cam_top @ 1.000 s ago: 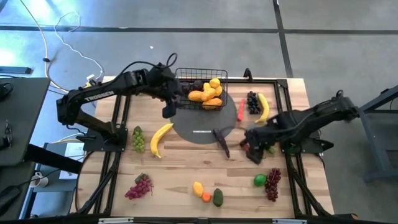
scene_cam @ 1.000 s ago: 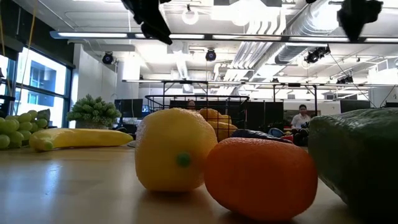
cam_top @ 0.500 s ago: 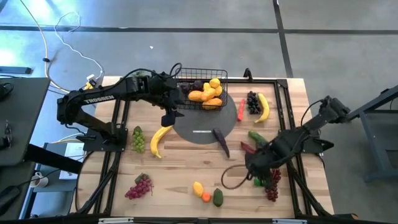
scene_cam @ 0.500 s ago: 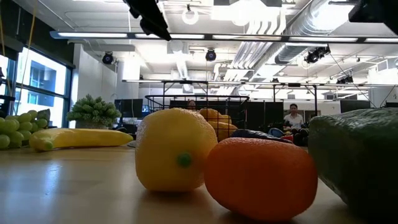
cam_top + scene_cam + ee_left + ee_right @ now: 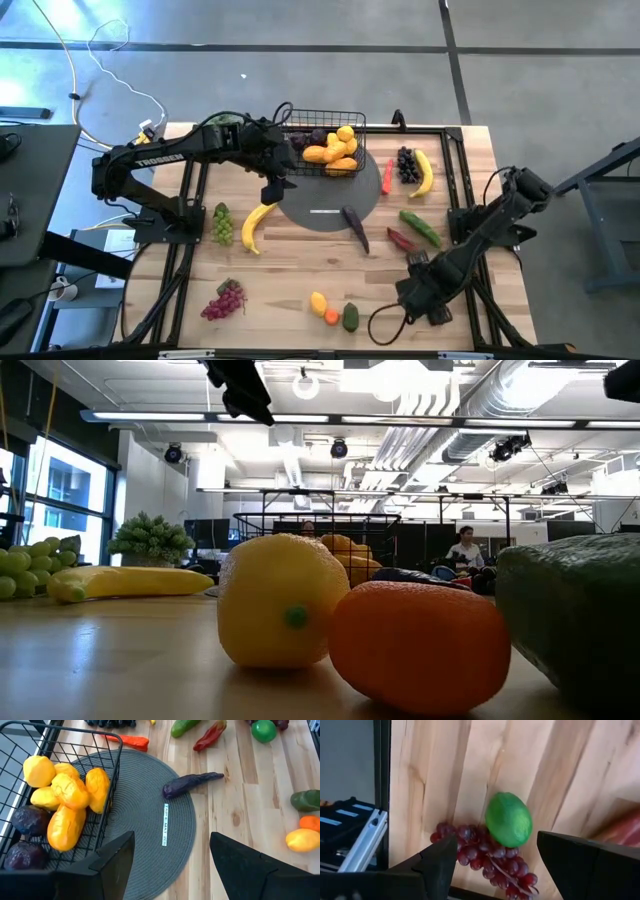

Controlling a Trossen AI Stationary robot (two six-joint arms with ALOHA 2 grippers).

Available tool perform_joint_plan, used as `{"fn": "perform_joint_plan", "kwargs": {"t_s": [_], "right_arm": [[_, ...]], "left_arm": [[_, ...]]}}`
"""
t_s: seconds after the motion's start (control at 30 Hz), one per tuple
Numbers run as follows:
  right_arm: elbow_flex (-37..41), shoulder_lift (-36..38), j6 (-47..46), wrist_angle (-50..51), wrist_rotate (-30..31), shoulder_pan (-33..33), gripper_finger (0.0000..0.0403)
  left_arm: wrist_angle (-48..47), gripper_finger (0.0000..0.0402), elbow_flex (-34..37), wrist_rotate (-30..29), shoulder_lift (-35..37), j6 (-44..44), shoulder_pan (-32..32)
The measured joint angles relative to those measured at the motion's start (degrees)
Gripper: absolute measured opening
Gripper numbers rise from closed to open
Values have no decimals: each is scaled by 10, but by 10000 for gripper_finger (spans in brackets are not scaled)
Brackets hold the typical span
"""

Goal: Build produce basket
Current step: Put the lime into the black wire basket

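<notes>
At twelve o'clock on the bench (image 5: pixel 300 262), the basket (image 5: pixel 325 122) stands with its front edge on the round grey mat (image 5: pixel 325 205). It holds yellow and orange produce (image 5: pixel 335 150) and some dark purple pieces at the back. The left claw (image 5: pixel 272 180) hovers just off the basket's eight o'clock corner, above the rim of the mat, its fingers (image 5: pixel 117 855) spread apart and grasping nothing. Under it, toward seven o'clock, lies a banana (image 5: pixel 256 222) with green grapes (image 5: pixel 221 222) beside it.

On the mat's five o'clock edge rests a purple eggplant (image 5: pixel 354 225), and a red chili (image 5: pixel 387 176) lies at the mat's three o'clock edge. Farther toward two o'clock sit dark grapes (image 5: pixel 405 163) and a second banana (image 5: pixel 424 172). A cucumber (image 5: pixel 420 226) and a dark red pepper (image 5: pixel 400 239) lie side by side at about four o'clock.

The right claw (image 5: pixel 428 298) hangs low over the bench's five o'clock corner, fingers (image 5: pixel 440 862) released and wide, nothing between them. Below it, in the wrist view, a lime (image 5: pixel 509 819) rests touching a bunch of red grapes (image 5: pixel 485 852).

Along the six o'clock edge sit a lemon (image 5: pixel 318 302), a small orange fruit (image 5: pixel 331 317) and an avocado (image 5: pixel 350 318) close together. More red grapes (image 5: pixel 224 300) lie toward seven o'clock.
</notes>
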State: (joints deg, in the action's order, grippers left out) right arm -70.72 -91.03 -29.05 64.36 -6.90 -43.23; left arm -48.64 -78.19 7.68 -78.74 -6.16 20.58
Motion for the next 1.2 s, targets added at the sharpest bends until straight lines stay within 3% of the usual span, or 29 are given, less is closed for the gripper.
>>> {"fn": "perform_joint_plan", "kwargs": {"t_s": [0.87, 0.97, 1.13, 1.2], "right_arm": [[0, -188, 6, 21, 3, -15, 252], [0, -189, -5, 21, -1, -13, 228], [0, -189, -38, 20, -20, -1, 155], [0, -187, -50, 16, -19, 5, 149]], "left_arm": [[0, 250, 0, 0, 0, 11, 0], [0, 250, 0, 0, 0, 5, 0], [-15, 250, 0, -15, 0, -4, 0], [-32, 250, 0, -32, 0, -12, 0]]}}
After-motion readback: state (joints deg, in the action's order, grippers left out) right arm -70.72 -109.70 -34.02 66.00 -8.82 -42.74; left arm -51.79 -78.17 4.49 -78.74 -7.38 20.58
